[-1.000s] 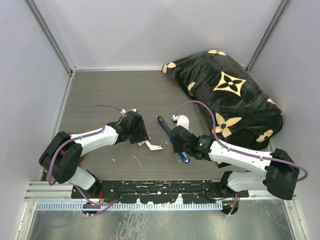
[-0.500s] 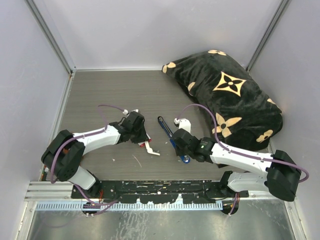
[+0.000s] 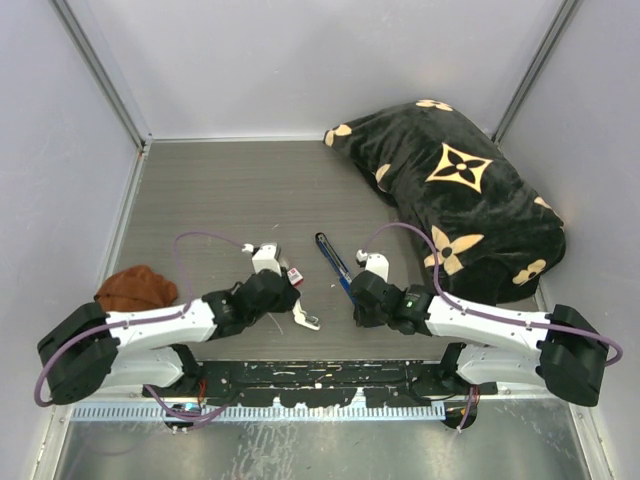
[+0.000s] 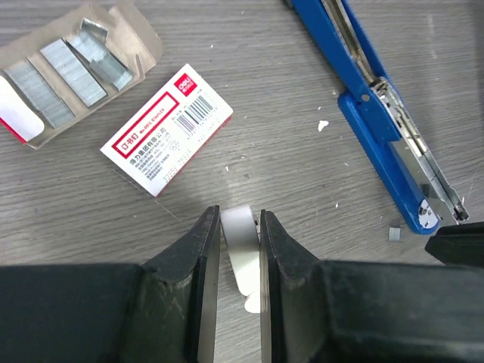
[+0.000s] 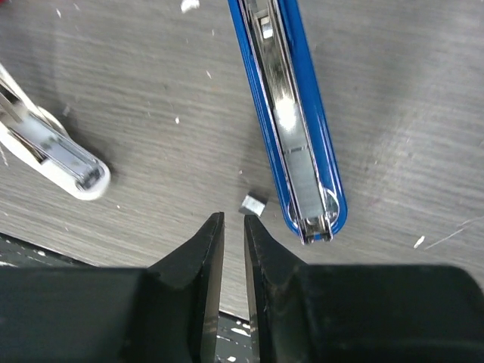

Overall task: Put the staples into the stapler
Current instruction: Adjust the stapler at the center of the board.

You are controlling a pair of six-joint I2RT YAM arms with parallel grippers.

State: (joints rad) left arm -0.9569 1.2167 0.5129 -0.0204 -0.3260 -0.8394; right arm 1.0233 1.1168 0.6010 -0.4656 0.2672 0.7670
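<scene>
Left gripper [image 4: 240, 219] clamped a white oblong piece [image 4: 240, 246]; right gripper [image 5: 234, 223] stood slightly parted, empty, by the stapler [image 5: 291, 128] near the table [image 3: 220, 190]'s near edge. Staples [image 4: 72, 72] lay in their tray [image 4: 147, 41]; feeding the wrong piece could jam it.

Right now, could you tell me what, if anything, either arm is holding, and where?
The left fingers pinch the white oblong piece by its long sides; the right fingers hold nothing.

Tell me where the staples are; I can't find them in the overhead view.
Left wrist view, upper left: the staples lie in an open cardboard tray, just beside the red-and-white box and well left of the stapler.
</scene>
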